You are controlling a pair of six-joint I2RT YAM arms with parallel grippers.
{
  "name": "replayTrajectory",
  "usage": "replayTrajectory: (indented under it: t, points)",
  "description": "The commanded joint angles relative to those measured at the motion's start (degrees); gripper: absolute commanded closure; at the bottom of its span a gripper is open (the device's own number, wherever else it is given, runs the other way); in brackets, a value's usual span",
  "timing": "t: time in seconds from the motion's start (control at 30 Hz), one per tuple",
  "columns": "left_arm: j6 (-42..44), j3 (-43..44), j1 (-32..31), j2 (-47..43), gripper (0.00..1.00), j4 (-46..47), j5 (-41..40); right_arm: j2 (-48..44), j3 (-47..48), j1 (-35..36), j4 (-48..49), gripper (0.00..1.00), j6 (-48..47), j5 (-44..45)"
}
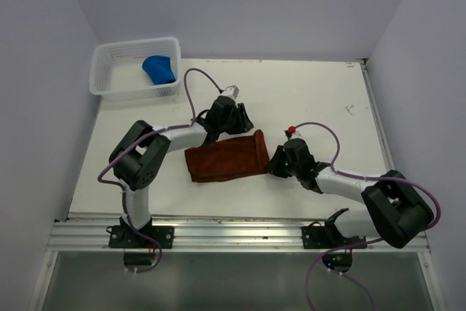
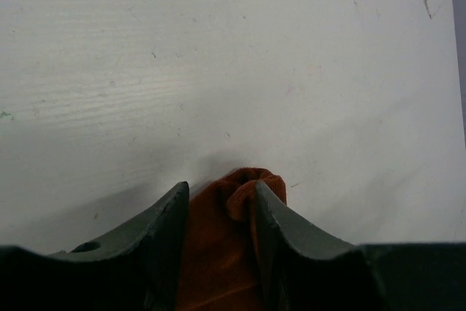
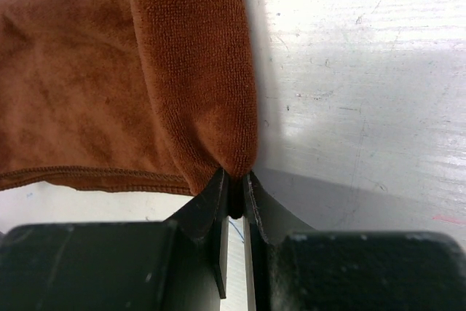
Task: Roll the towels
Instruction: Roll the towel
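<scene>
At table centre: rust-brown towel [image 1: 222, 158] lies flat, oblong, right end doubled into thick fold. Right gripper [image 3: 233, 180] pinched tight on near corner of that fold. Left gripper [image 2: 221, 189] jaws spread, straddling far corner, no grip evident. Blue towel [image 1: 159, 69] bundled in basket [image 1: 102, 81], far left. Step, by my reading: first turn of roll on brown towel. Next move likely needs both corners held and turned leftward evenly, else roll skews.
</scene>
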Motion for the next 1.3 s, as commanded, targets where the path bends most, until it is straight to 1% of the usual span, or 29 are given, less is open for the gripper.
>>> replayTrajectory:
  t: [0.0, 0.03, 0.07, 0.17, 0.27, 0.47, 0.6, 0.7, 0.73, 0.83, 0.87, 0.93, 1.03, 1.27]
  points:
    - [-0.73, 2.0, 1.39, -4.95, 0.56, -4.08, -0.34, -0.99, 1.39, -0.07, -3.53, 1.0, -3.05, 3.21]
    - [-1.61, 2.79, 1.48, -5.31, 0.6, -4.86, 0.54, -1.17, 1.3, -0.07, -3.62, 1.0, -3.05, 3.3]
    - [-3.1, 3.23, 1.48, -5.66, 0.6, -6.44, 1.42, -1.34, 1.3, -0.07, -3.89, 1.0, -3.31, 3.48]
    - [-6.09, 3.41, 1.22, -7.07, 0.58, -4.97, 6.08, -1.43, 1.3, -0.07, -3.71, 1.0, -3.32, 3.39]
    - [-10.49, 3.15, 0.87, -6.72, 0.56, -0.94, 10.64, -1.35, 1.12, -0.07, -3.36, 1.0, -3.05, 3.39]
    - [-14.01, 6.22, -2.2, -1.1, 0.53, 4.35, 14.44, -0.73, 0.95, -0.07, -3.01, 1.0, -2.79, 3.39]
    - [-11.38, 9.55, -3.7, 3.03, 0.53, -0.38, 12.42, -0.82, 1.04, -0.07, -3.1, 1.0, -2.61, 3.3]
    - [-8.58, 11.75, -4.06, 4.44, 0.53, -5.47, 9.61, -0.73, 0.86, -0.07, -2.92, 1.0, -2.35, 3.39]
    - [-7.69, 12.98, -4.06, 4.79, 0.53, -8.44, 7.78, -0.73, 0.69, -0.07, -2.83, 1.0, -2.26, 3.48]
    - [-5.49, 14.39, -4.32, 5.58, 0.53, -11.72, 5.48, -0.29, 0.42, -0.07, -2.22, 1.0, -2.0, 3.3]
    - [-4.44, 14.66, -4.23, 5.76, 0.54, -14.25, 4.6, -0.2, 0.33, -0.07, -1.87, 1.0, -1.91, 3.22]
    - [-3.3, 15.62, -4.67, 5.76, 0.54, -17.24, 1.54, -0.03, 0.33, -0.07, -1.78, 1.0, -2.0, 3.13]
    - [-0.84, 17.73, -5.11, 6.02, 0.54, -20.41, -1.37, -0.2, 0.33, -0.07, -1.87, 1.0, -2.35, 3.39]
    - [1.89, 21.69, -6.16, 8.75, 0.54, -24.38, -2.44, -1.69, 1.21, 0.63, -3.45, 1.0, -3.49, 4.88]
